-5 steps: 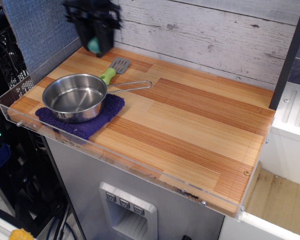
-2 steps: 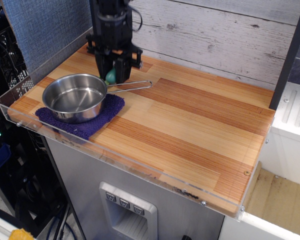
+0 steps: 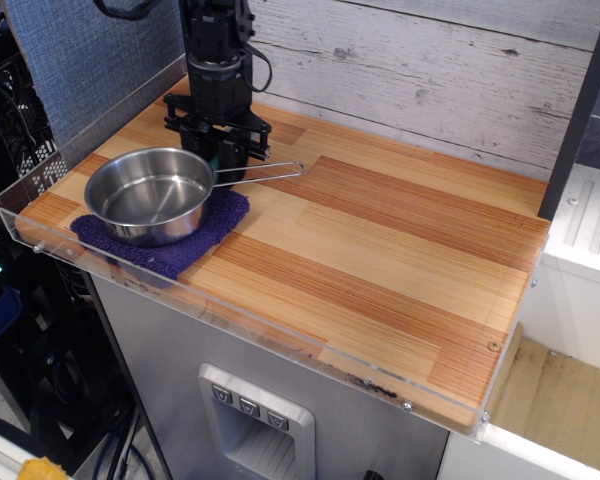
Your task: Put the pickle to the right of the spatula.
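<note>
My black gripper (image 3: pixel 218 160) stands low over the back left of the wooden counter, just behind the steel pan (image 3: pixel 130 185) and touching or nearly touching its wire handle (image 3: pixel 272 170). Its jaws are closed around the dark teal-green pickle (image 3: pixel 214 157). Only a thin sliver of the pickle shows between the fingers. The spatula is hidden behind the gripper and arm.
The pan sits on a purple cloth (image 3: pixel 202 232) at the front left. A clear acrylic rim (image 3: pixel 280 340) runs along the counter's front and left edges. A grey plank wall (image 3: pixel 420 70) stands behind, and a blue panel (image 3: pixel 80 60) is on the left.
The gripper has come down from high at the back left with the pickle, to the counter right behind the pan. It now hides the spatula, which showed earlier.
</note>
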Controlling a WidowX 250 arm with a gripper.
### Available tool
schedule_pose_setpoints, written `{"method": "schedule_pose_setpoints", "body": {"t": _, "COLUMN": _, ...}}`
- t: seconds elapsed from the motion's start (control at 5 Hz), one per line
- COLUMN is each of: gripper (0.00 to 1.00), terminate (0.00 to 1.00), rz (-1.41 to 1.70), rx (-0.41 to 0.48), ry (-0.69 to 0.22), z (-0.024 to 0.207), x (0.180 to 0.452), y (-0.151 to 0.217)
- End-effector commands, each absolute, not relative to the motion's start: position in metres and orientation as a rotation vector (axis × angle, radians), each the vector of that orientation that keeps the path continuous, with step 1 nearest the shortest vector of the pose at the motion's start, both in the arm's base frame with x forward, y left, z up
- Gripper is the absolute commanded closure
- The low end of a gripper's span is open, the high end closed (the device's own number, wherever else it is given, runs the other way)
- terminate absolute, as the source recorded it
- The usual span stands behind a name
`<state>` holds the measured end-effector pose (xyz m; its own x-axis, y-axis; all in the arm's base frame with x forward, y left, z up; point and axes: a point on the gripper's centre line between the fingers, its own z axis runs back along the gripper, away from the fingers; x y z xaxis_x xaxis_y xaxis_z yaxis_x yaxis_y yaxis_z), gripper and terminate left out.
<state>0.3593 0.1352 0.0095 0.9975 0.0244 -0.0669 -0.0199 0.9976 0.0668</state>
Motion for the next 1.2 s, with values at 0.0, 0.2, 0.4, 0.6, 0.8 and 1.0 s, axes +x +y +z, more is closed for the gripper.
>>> {"method": "schedule_pose_setpoints", "body": {"t": 0.0, "gripper": 0.0, "terminate": 0.0, "rz": 0.002, "rx": 0.025, "ry": -0.063, "z": 0.064, "x": 0.36, "y": 0.135}}
{"method": "schedule_pose_setpoints", "body": {"t": 0.2, "gripper": 0.0, "terminate": 0.0, "rz": -0.002, "rx": -0.003, "ry": -0.163, "z": 0.103, "x": 0.357, "y": 0.136}}
{"method": "schedule_pose_setpoints", "body": {"t": 0.4, "gripper": 0.0, "terminate": 0.0, "rz": -0.017, "rx": -0.01, "ry": -0.226, "z": 0.128, "x": 0.351, "y": 0.138}}
{"method": "schedule_pose_setpoints", "body": {"t": 0.6, "gripper": 0.0, "terminate": 0.0, "rz": -0.015, "rx": -0.025, "ry": -0.201, "z": 0.14, "x": 0.34, "y": 0.143}}
{"method": "schedule_pose_setpoints", "body": {"t": 0.8, "gripper": 0.0, "terminate": 0.0, "rz": -0.029, "rx": -0.027, "ry": -0.153, "z": 0.14, "x": 0.324, "y": 0.153}}
{"method": "schedule_pose_setpoints", "body": {"t": 1.0, "gripper": 0.0, "terminate": 0.0, "rz": -0.029, "rx": -0.027, "ry": -0.153, "z": 0.14, "x": 0.324, "y": 0.153}}
